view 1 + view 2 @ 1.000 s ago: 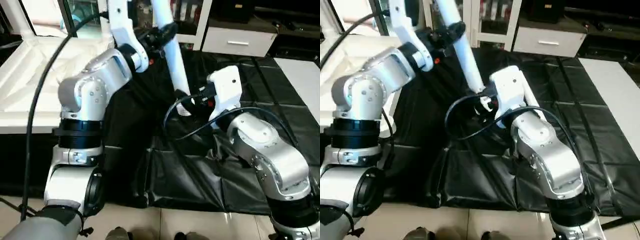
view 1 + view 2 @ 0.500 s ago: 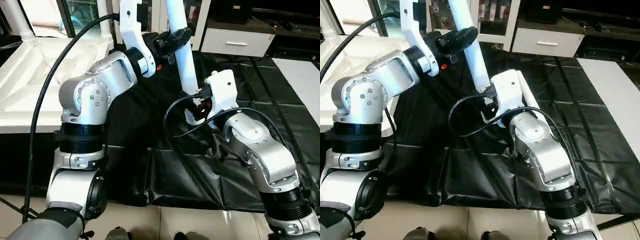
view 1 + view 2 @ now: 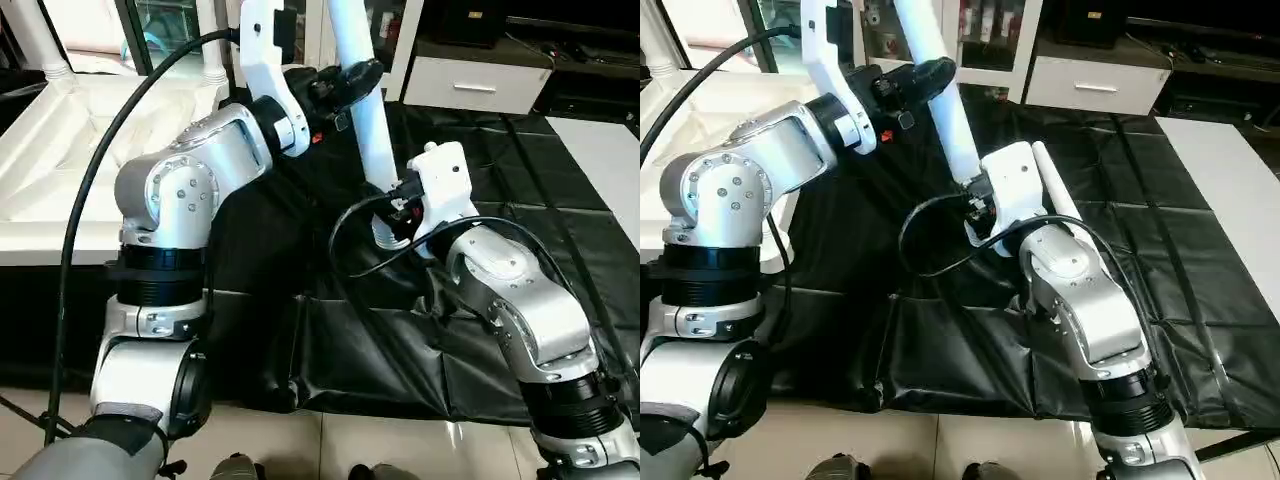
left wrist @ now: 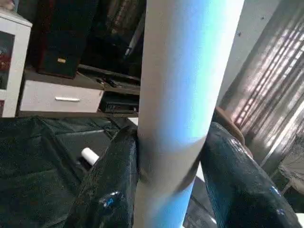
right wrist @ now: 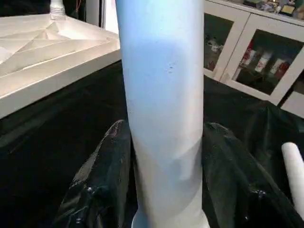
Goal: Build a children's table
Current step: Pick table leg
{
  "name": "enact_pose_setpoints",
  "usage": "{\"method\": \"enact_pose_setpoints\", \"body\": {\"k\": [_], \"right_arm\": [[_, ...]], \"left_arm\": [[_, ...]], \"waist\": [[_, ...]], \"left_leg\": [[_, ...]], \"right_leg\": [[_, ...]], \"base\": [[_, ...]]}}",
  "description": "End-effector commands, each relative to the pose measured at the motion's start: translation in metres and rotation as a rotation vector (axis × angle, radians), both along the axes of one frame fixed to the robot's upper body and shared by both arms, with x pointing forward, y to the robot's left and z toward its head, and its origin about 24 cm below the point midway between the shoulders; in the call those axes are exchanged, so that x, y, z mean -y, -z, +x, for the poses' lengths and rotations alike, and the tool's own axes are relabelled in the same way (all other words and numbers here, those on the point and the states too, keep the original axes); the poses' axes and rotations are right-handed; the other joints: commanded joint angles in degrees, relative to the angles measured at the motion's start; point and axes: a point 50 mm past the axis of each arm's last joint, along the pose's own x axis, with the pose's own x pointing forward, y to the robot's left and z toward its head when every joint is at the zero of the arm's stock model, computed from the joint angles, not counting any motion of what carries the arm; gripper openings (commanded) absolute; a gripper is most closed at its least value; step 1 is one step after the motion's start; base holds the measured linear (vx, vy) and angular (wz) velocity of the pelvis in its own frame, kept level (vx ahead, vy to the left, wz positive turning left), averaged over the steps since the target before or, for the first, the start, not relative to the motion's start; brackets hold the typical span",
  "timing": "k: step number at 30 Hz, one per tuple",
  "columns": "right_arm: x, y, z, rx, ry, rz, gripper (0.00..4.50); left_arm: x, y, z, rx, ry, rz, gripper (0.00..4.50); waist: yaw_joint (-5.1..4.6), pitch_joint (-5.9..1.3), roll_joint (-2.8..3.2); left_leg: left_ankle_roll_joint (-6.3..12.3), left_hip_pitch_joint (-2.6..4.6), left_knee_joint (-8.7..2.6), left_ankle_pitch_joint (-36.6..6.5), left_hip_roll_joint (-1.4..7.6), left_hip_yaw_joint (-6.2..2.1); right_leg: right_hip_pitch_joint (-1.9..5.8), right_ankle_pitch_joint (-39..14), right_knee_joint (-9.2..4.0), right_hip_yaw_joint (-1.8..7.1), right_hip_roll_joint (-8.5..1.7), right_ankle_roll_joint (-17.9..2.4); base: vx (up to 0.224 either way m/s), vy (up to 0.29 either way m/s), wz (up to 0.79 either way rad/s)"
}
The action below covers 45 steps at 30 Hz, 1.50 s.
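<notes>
**Both grippers keep the leg, which now stands steeper and hardly moves**

From the left eye view: one second ago the white leg point(image 3: 365, 110) was leaning more, with its upper part further to the left in the picture; half a second ago it was already where it is now. So the straightening seems finished, and my judgement is that the robot now only holds the leg between both arms before the left gripper lets go. The top lies upside down at the robot's left side, well apart from the leg, with its ribs up. The left gripper point(image 3: 345, 82) clamps the leg high up; the right gripper point(image 3: 400, 205) holds it near its lower end, above the black sheet point(image 3: 520, 170).

From the right eye view: the same picture, almost unchanged from half a second ago. A second leg point(image 3: 1052, 195) lies on the sheet just behind the right arm.

From the left wrist view: the two black fingers point(image 4: 114, 185) press on both sides of the tube. They are closed on it, with no gap that I can see.

From the right wrist view: here also the fingers point(image 5: 102, 175) are closed narrow around the leg, touching it on both sides. The ribbed top shows behind.
</notes>
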Motion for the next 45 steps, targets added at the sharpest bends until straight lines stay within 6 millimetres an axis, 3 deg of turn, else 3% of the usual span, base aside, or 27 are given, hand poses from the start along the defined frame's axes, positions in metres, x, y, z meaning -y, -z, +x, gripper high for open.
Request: {"method": "enact_pose_setpoints", "body": {"k": [1, 3, 4, 5, 7, 11, 17, 22, 25, 26, 30, 32, 34, 36, 45], "right_arm": [[0.003, -0.006, 0.002, 0.024, -0.018, 0.009, 1.83], [0.002, -0.008, 0.001, 0.028, -0.039, 0.026, 1.83], [0.001, -0.011, 0.000, 0.038, -0.064, 0.043, 1.83], [0.001, -0.013, 0.000, 0.043, -0.079, 0.053, 1.82], [0.002, -0.018, 0.000, 0.052, -0.107, 0.080, 1.82], [0.007, -0.027, -0.002, 0.049, -0.162, 0.160, 1.82], [0.023, -0.040, -0.013, -0.010, -0.386, 0.319, 1.81], [0.032, -0.032, -0.033, -0.169, -0.620, 0.309, 1.81], [0.034, -0.025, -0.042, -0.242, -0.690, 0.247, 1.81], [0.034, -0.024, -0.043, -0.254, -0.698, 0.240, 1.81], [0.035, -0.022, -0.047, -0.290, -0.725, 0.244, 1.81], [0.034, -0.023, -0.048, -0.299, -0.735, 0.246, 1.81], [0.035, -0.023, -0.049, -0.301, -0.739, 0.247, 1.81], [0.034, -0.024, -0.049, -0.300, -0.743, 0.249, 1.81], [0.032, -0.024, -0.049, -0.303, -0.753, 0.254, 1.81]], "left_arm": [[0.001, -0.009, -0.004, 0.037, 0.023, -0.001, 1.72], [0.000, -0.009, -0.003, 0.042, 0.012, 0.004, 1.72], [-0.002, -0.009, -0.002, 0.043, 0.010, 0.003, 2.28], [-0.004, -0.010, -0.003, 0.046, 0.023, -0.004, 2.42], [-0.005, -0.010, -0.007, 0.061, 0.085, 0.011, 2.42], [-0.006, -0.011, -0.013, 0.090, 0.140, 0.062, 2.85], [-0.012, -0.019, -0.018, 0.088, 0.237, -0.030, 3.42], [-0.013, -0.023, -0.024, 0.059, 0.392, -0.125, 3.77], [-0.012, -0.024, -0.028, 0.045, 0.462, -0.156, 4.10], [-0.011, -0.024, -0.029, 0.042, 0.473, -0.162, 4.12], [-0.008, -0.023, -0.035, 0.032, 0.562, -0.156, 4.13], [-0.007, -0.021, -0.039, 0.028, 0.584, -0.131, 4.13], [-0.006, -0.019, -0.040, 0.016, 0.590, -0.127, 3.77], [-0.006, -0.018, -0.040, 0.003, 0.596, -0.141, 3.77], [-0.007, -0.018, -0.040, -0.016, 0.600, -0.149, 2.86]], "waist": [[0.03, -5.78, -0.15], [0.06, -5.82, -0.19], [0.04, -5.83, -0.11], [0.04, -5.83, -0.11], [0.06, -5.82, -0.12], [0.03, -5.69, 0.08], [0.33, -5.75, 0.14], [0.84, -5.83, 0.05], [1.16, -5.82, 0.05], [1.28, -5.73, 0.25], [1.22, -5.68, 0.10], [1.32, -5.54, 0.40], [1.38, -5.56, 0.33], [1.50, -5.59, 0.36], [1.71, -5.79, 0.47]], "left_leg": [[0.40, 0.07, -3.41, -4.51, 1.59, 0.14], [0.69, 0.02, -3.37, -4.01, 1.59, 0.13], [0.85, 0.06, -3.36, -3.83, 1.62, 0.12], [0.85, 0.07, -3.36, -3.85, 1.63, 0.13], [1.02, 0.15, -3.37, -4.34, 1.58, 0.19], [1.00, 0.26, -3.50, -5.58, 1.84, 0.13], [1.70, 0.17, -3.39, -5.57, 1.81, 0.15], [2.74, 0.12, -3.18, -5.30, 1.63, 0.25], [2.41, 0.11, -3.15, -5.90, 1.72, 0.17], [2.33, 0.13, -3.14, -6.14, 1.71, 0.16], [1.78, 0.22, -3.21, -7.09, 1.74, 0.08], [1.32, 0.39, -3.26, -8.28, 1.78, 0.01], [0.98, 0.44, -3.29, -9.03, 1.86, -0.06], [0.82, 0.42, -3.26, -8.90, 1.86, -0.07], [0.85, 0.22, -3.25, -7.88, 1.84, -0.13]], "right_leg": [[4.29, -9.46, -3.37, 2.85, -3.86, -8.74], [4.33, -8.75, -3.26, 2.86, -3.86, -8.85], [4.28, -8.39, -3.24, 2.83, -3.83, -9.16], [4.29, -8.34, -3.23, 2.84, -3.84, -9.25], [4.27, -8.83, -3.32, 2.82, -3.84, -9.50], [4.12, -10.23, -3.32, 2.81, -3.97, -9.62], [4.29, -9.86, -3.35, 2.67, -3.92, -10.94], [4.58, -11.05, -3.74, 2.61, -3.93, -11.15], [4.52, -13.82, -3.97, 2.42, -4.01, -10.76], [4.40, -14.41, -4.05, 2.46, -4.05, -10.61], [4.12, -18.77, -4.47, 2.30, -4.13, -9.42], [3.87, -20.84, -4.76, 2.24, -4.08, -8.72], [3.82, -21.74, -4.84, 2.18, -4.08, -8.26], [3.79, -21.65, -4.83, 2.16, -4.12, -8.26], [3.94, -19.64, -4.61, 2.14, -4.06, -8.10]], "base": [[0.000, 0.000, 0.00], [0.000, 0.000, 0.00], [0.000, 0.000, 0.00], [0.000, 0.000, 0.00], [0.000, 0.000, 0.00], [0.000, 0.000, 0.00], [0.000, 0.000, 0.00], [0.000, 0.000, 0.00], [0.000, 0.000, 0.00], [0.000, 0.000, 0.00], [0.000, 0.000, 0.00], [0.000, 0.000, 0.00], [0.000, 0.000, 0.00], [0.000, 0.000, 0.00], [0.000, 0.000, 0.00]]}}
